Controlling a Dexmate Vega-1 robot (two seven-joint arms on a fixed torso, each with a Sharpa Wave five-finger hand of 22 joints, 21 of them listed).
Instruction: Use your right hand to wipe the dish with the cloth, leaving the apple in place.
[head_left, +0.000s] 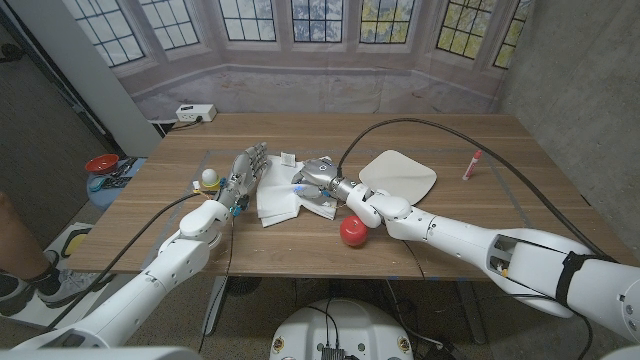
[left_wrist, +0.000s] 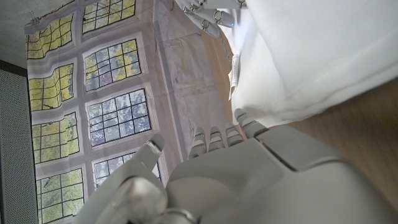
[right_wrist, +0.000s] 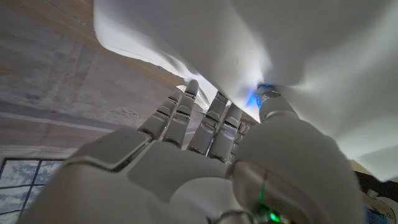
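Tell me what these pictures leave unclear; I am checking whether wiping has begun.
- Right hand grip: in the head view its fingers merge with the white cloth; the right wrist view is too close to tell.
- Left hand: whether it touches the cloth is too small to tell.
- Pink item on the table: too small to name.

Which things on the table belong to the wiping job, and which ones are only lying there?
For the job:
white cloth, under the right hand
white dish

Only lying about:
red apple, which stays put
pink marker
white power strip
small white ball beside the left hand
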